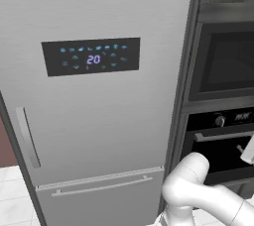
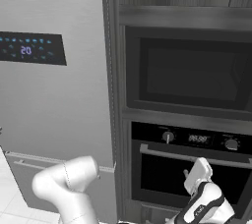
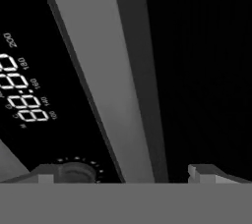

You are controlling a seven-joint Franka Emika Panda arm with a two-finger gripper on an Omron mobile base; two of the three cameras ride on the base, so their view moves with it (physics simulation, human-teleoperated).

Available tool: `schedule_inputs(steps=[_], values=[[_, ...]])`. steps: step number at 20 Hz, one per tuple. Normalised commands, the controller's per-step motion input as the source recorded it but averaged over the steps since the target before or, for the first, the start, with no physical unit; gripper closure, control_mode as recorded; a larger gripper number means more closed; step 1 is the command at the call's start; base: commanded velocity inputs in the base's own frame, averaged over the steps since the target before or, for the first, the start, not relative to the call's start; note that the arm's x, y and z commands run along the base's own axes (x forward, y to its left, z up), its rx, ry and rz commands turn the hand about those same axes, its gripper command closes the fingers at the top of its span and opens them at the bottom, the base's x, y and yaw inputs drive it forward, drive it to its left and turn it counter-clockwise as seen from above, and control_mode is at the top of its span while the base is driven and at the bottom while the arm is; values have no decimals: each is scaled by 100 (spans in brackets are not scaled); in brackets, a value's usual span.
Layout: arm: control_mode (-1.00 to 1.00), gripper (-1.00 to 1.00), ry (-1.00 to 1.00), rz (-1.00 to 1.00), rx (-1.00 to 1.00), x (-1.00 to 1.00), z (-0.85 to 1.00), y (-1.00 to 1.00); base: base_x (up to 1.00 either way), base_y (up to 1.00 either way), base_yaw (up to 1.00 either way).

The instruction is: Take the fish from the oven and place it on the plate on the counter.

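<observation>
The gripper [image 2: 193, 175] has its jaws spread wide with nothing between them, its white blocky hand tilted up toward the oven [image 2: 192, 169]. In the hand view the two grey finger tips [image 3: 47, 175] stand far apart at the bottom edge, straddling the oven door's handle [image 3: 106, 75], a long flat-faced bar of matte grey metal that runs slantwise just ahead of them. Whether the tips touch the bar cannot be told.

Just past the handle on one side lies the glossy black control strip, with a pale segmented digital display [image 3: 22, 95] and small temperature figures, and a round ribbed knob [image 3: 76, 171] close by the left tip. On the other side is the smooth dark glass of the shut door, so the fish cannot be seen.

Above the gripper, the right base view shows the strip's round knobs [image 2: 169, 136] and the display between them. Higher still sits a black microwave [image 2: 189, 73] framed in dark wood-grain cabinetry. Farther off to the gripper's left stands a tall brushed-steel refrigerator [image 1: 99, 121] with a black panel [image 1: 91, 56] lit in blue.
</observation>
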Motion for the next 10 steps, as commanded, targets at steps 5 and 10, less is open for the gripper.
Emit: schedule_inputs(steps=[5, 10], values=[[-100, -100, -10, -1, -8, 8, -8, -8, 0, 0, 0], [-100, -100, -3, -4, -7, 5, 0, -10, 0, 0, 0]])
